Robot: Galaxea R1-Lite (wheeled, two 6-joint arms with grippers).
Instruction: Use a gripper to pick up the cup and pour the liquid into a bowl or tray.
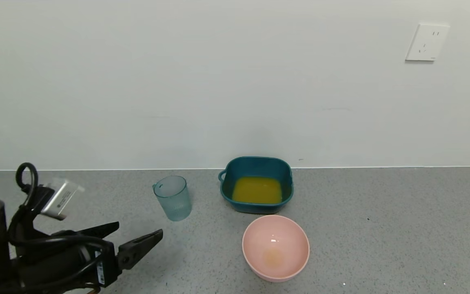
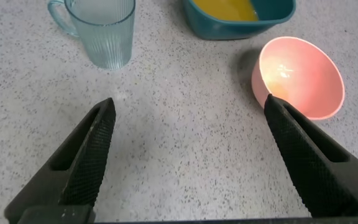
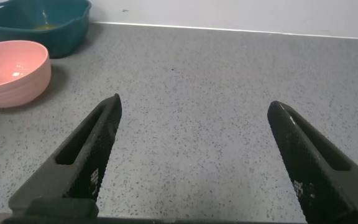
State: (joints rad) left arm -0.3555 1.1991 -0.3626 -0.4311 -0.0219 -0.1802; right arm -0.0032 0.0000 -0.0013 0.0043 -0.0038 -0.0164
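The clear blue-grey cup [image 1: 173, 198] stands upright and empty on the grey counter, left of the dark teal tub [image 1: 256, 163]. Orange-yellow liquid [image 1: 258, 190] lies in the tub. My left gripper [image 1: 139, 232] is open and empty, high over the counter, in front of and to the left of the cup, apart from it. In the left wrist view the cup [image 2: 104, 31] and the tub [image 2: 229, 25] lie beyond my left gripper [image 2: 188, 106]. My right gripper [image 3: 194, 106] is open and empty over bare counter, out of the head view.
A round pale pink bowl [image 1: 276, 247] sits in front of the tub, with a faint orange trace at its bottom. It also shows in the left wrist view [image 2: 300, 78] and the right wrist view [image 3: 11, 71]. A white wall with a socket [image 1: 426, 42] backs the counter.
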